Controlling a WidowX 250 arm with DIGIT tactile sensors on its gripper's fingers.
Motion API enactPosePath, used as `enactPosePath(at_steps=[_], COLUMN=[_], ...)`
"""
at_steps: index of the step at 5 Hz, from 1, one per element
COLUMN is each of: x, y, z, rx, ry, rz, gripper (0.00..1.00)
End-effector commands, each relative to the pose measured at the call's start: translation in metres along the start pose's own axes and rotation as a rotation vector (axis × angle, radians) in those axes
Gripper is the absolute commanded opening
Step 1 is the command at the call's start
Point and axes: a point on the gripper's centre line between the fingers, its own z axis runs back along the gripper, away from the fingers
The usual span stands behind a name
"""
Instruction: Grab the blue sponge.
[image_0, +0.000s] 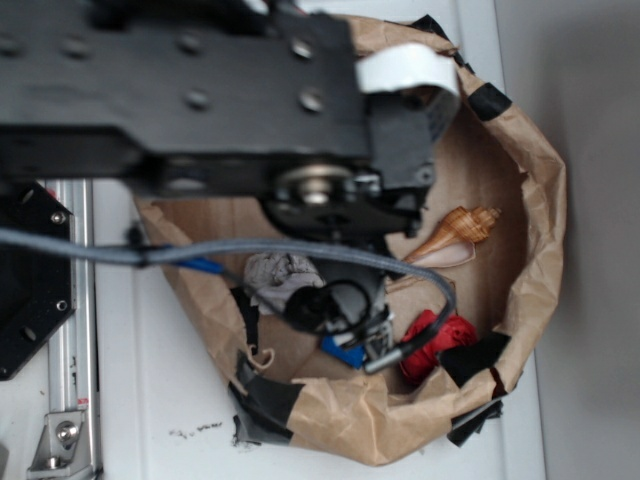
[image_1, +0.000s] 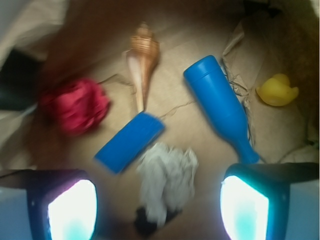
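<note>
The hand (image_1: 157, 210) hangs spread and empty above the blue sponge (image_1: 129, 142), which seems to touch a crumpled grey cloth (image_1: 167, 177).

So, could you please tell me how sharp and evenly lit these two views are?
Wrist view: soft overall, the red object smeared, the blue sponge and blue bottle readable; the finger pads glare white. Exterior view: the arm is a dark, out-of-focus mass hiding much of the paper bag; the shell is sharp.
</note>
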Motion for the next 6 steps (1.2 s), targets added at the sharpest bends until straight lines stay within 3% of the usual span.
enactPosePath(at_steps=[1, 2, 3, 4, 5, 6], x=[0.019, 0.005, -0.011, -0.005, -0.01, -0.015], y=[-0.016, -0.033, -0.046, -0.054, -0.053, -0.049], z=[-0.04, -0.069, -0.088, -0.094, -0.089, -0.068], rx=[-0.037, -0.009, 0.003, 0.016, 0.007, 0.066], ry=[0.089, 0.153, 0.146, 0.138, 0.134, 0.031], rz=[-0.009, -0.037, -0.062, -0.033, -0.015, -0.106], gripper=[1.0, 1.0, 1.0, 1.0, 0.0, 0.0])
